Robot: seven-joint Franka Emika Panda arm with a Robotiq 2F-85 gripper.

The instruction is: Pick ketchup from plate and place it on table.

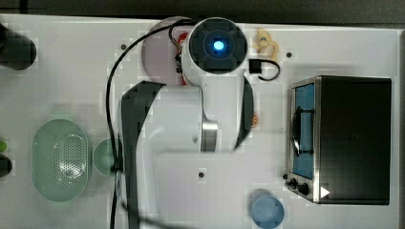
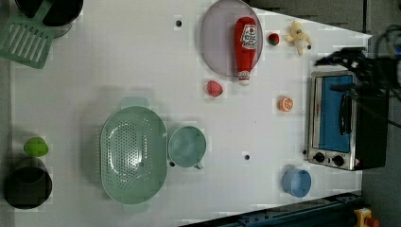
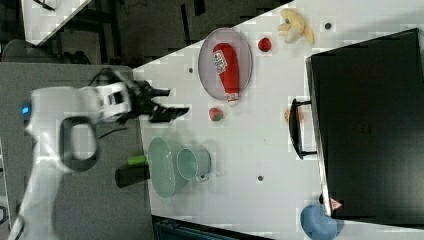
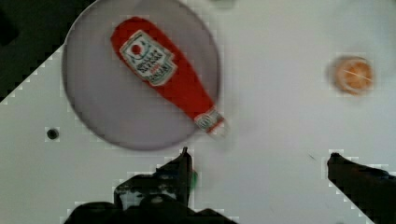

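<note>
Below my wide-open claw (image 4: 259, 163) the ketchup bottle (image 4: 166, 74) lies flat on the lilac plate (image 4: 93, 112), cap past the rim, so I should straddle its narrow width mid-body

A green perforated basket (image 2: 134, 154) sits touching a mint cup (image 2: 187, 146); a toaster oven (image 2: 341, 125) stands at the left view's right, a blue cup (image 2: 297, 182) near it.

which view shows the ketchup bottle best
The wrist view: the ketchup lies large and unobstructed on the plate, label readable, cap past the rim. The left view and right view show it whole but smaller. In the top view the arm covers most of it, leaving a red sliver.
</note>
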